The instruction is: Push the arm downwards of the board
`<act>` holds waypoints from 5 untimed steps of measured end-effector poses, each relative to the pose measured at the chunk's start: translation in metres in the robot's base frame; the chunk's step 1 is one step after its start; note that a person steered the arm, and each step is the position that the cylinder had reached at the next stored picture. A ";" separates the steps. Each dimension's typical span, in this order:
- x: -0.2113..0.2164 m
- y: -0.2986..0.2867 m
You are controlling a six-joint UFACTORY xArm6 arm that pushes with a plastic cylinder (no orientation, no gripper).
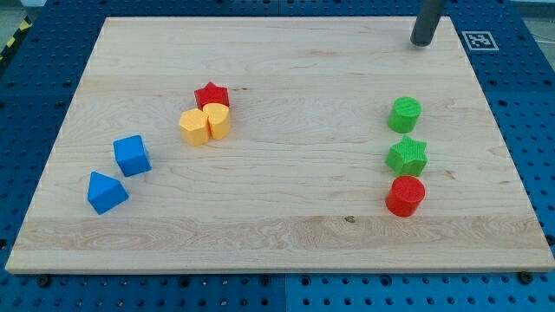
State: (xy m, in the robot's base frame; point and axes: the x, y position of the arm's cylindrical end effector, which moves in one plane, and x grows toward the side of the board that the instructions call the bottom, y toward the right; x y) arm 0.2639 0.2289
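Note:
My tip (421, 42) is at the top right of the wooden board (277, 234), near its top edge. It touches no block. The nearest block is a green cylinder (405, 113), well below it. Under that sit a green star (407, 156) and a red cylinder (405, 195), in a column. Left of centre, a red star (212, 94) touches a yellow hexagon (194, 127) and a yellow heart-shaped block (218, 120). At the left are a blue cube (132, 155) and a blue triangular block (107, 191).
The board lies on a blue perforated table (35, 78). A black-and-white marker tag (479, 40) sits just off the board's top right corner, to the right of my tip.

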 end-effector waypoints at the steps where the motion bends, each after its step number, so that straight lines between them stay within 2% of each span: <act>1: 0.018 -0.012; 5: 0.112 -0.145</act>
State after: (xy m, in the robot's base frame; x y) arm 0.3761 0.0841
